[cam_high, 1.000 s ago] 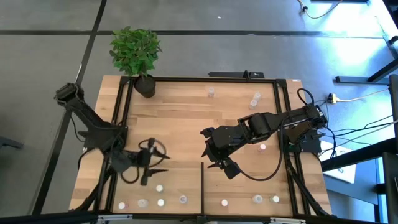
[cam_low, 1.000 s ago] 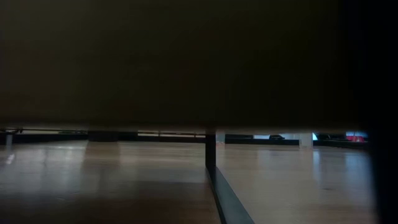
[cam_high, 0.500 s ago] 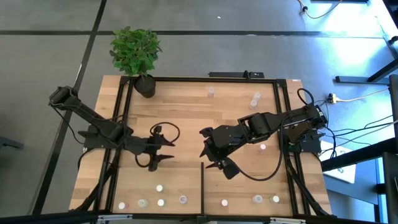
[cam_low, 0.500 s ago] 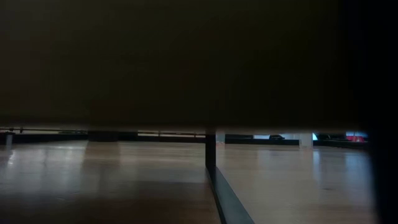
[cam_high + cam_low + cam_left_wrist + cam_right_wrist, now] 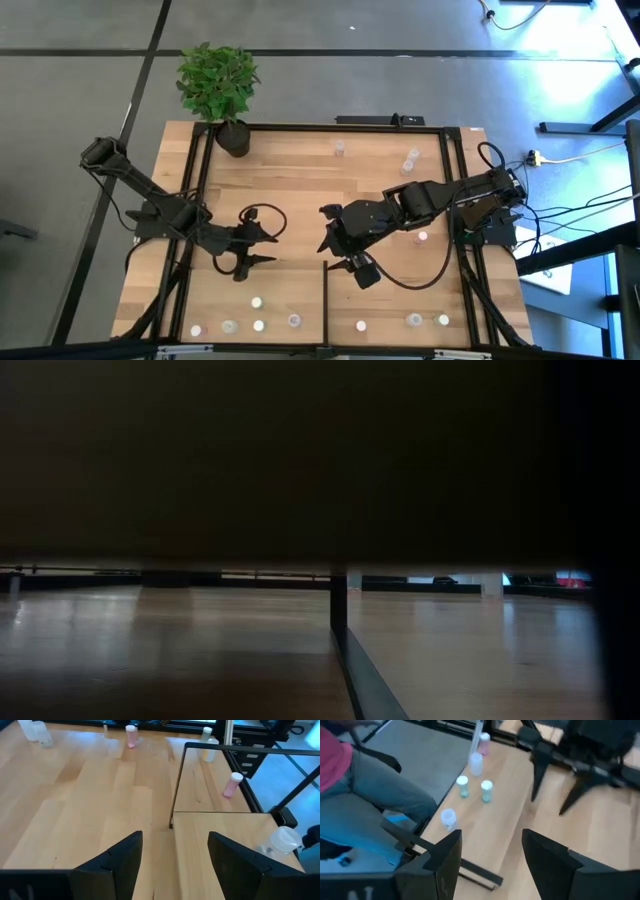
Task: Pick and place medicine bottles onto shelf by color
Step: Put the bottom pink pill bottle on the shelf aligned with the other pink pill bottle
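**Both hands hover empty over the shelf**

Your left hand and right hand hang spread, facing across the divider bar. The medicine bottles stand mostly along the shelf's near edge.

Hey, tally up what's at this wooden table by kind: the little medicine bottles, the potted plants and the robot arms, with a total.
Tiny round whitish or pink-topped medicine bottles: 12
Dark six-joint robot arms: 2
Leafy green plant in a black pot: 1
Total: 15
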Available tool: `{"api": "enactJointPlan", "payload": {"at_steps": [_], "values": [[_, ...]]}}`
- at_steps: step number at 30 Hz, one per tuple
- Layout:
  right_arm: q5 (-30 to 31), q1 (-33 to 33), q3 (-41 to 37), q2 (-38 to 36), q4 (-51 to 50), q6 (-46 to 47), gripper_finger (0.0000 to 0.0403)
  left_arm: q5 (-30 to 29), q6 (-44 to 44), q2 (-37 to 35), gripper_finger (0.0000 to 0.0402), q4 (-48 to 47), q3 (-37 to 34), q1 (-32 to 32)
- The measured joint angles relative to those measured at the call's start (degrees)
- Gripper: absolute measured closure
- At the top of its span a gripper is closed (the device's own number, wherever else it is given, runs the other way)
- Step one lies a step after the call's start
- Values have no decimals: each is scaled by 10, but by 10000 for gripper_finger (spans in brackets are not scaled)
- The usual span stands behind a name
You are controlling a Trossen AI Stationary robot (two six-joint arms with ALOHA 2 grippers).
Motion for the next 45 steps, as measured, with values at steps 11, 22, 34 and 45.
{"api": "enactJointPlan", "payload": {"at_steps": [11, 22, 34, 45], "values": [[203, 76, 0, 2, -160, 83, 192, -1, 0, 0, 183, 0, 0, -7], [256, 140, 0, 57, -321, 306, 197, -1, 0, 0, 183, 1, 0, -7], [164, 199, -106, 65, -143, 333, 213, -1, -1, 0, 183, 0, 0, -7], [151, 214, -192, 65, -59, 484, 215, -1, 0, 0, 183, 0, 0, -7]]}}
